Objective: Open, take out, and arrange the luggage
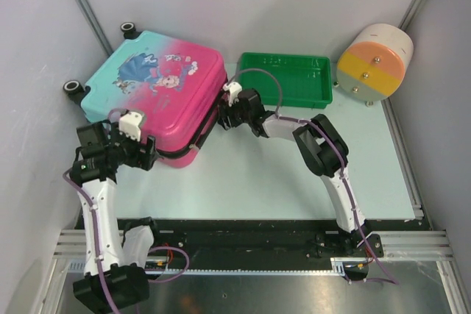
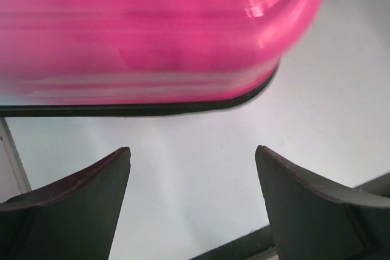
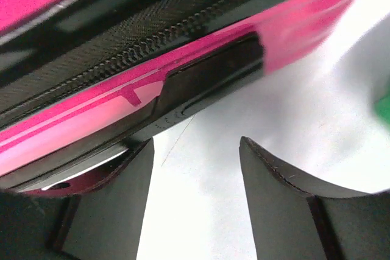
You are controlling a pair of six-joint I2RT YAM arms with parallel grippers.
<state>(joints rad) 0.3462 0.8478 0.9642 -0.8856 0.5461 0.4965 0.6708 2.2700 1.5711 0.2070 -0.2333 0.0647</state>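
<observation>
One suitcase (image 1: 158,93) lies at the upper left of the frame, with two black wheels (image 1: 129,30) showing. One green tray (image 1: 294,82) sits at upper centre and one white-and-orange cylinder (image 1: 372,64) at upper right. Two arms (image 1: 99,211) come up from the bottom edge, giving two grippers: the left gripper (image 2: 192,150) and the right gripper (image 3: 195,141).

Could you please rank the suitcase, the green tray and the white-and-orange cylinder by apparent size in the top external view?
1. suitcase, clearly largest.
2. green tray, second.
3. white-and-orange cylinder, smallest, though close to the tray.
</observation>
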